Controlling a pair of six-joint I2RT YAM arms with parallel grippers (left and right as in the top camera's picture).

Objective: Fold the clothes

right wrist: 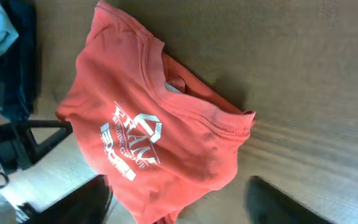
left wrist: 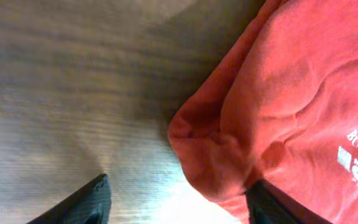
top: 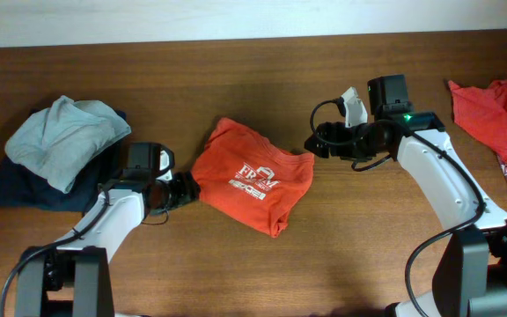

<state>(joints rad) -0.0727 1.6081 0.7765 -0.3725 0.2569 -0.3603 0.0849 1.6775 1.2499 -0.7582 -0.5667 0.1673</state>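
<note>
Wooden table (top: 236, 264): shirt (top: 253, 180) runs far-left to near-right; left gripper (top: 190, 188), right gripper (top: 312, 144) released.

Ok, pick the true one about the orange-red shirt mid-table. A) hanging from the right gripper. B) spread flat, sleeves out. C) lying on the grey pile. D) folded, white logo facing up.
D: the orange-red shirt lies folded small on the table, white logo up, apart from the grey pile at the left.
</note>
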